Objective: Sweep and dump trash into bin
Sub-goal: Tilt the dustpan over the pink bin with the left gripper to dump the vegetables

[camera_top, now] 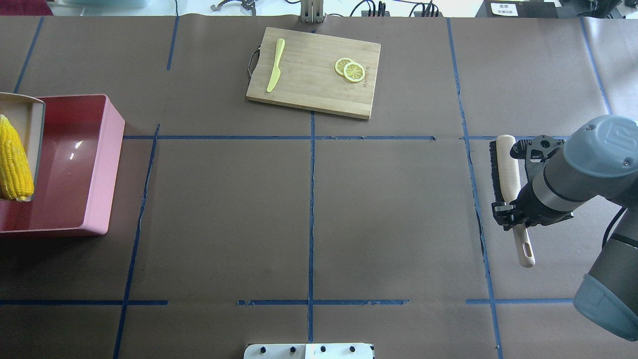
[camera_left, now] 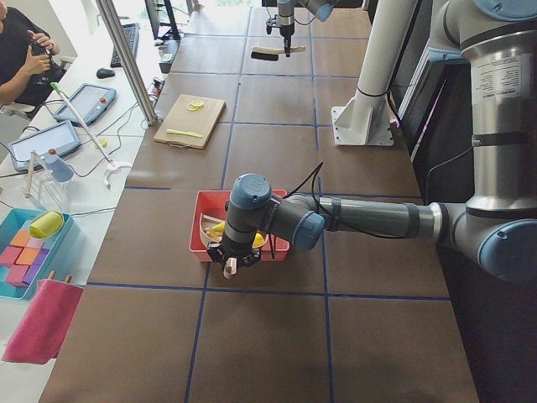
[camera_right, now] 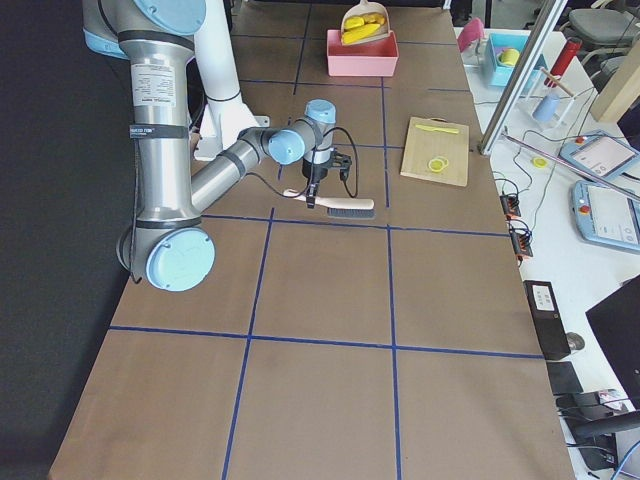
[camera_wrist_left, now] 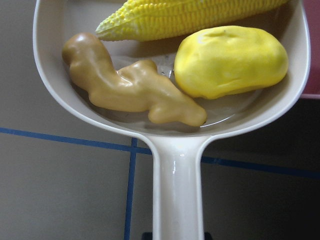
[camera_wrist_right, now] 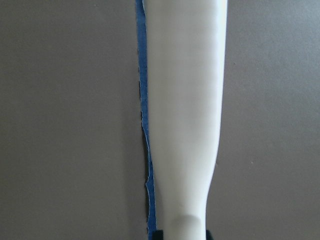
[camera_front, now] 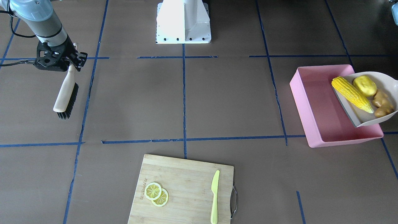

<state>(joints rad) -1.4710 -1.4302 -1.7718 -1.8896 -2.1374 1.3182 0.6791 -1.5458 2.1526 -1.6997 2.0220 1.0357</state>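
The corn cob (camera_front: 351,93), the yellow lump (camera_front: 364,85) and the ginger root (camera_front: 382,104) lie in the beige dustpan (camera_front: 388,81). The pan hangs over the far-right part of the pink bin (camera_front: 314,124), its open edge toward the bin's middle. My left gripper (camera_left: 228,265) is shut on the dustpan handle (camera_wrist_left: 177,190); it is out of frame in the front and overhead views. My right gripper (camera_front: 73,59) is shut on the handle of a beige brush (camera_front: 63,99) with black bristles, far from the bin; it also shows in the overhead view (camera_top: 511,209).
A bamboo cutting board (camera_front: 183,180) with two lemon slices (camera_front: 156,193) and a yellow-green knife (camera_front: 214,196) lies at the operators' edge. The white robot base (camera_front: 183,21) stands at the opposite edge. Blue tape lines cross the brown table.
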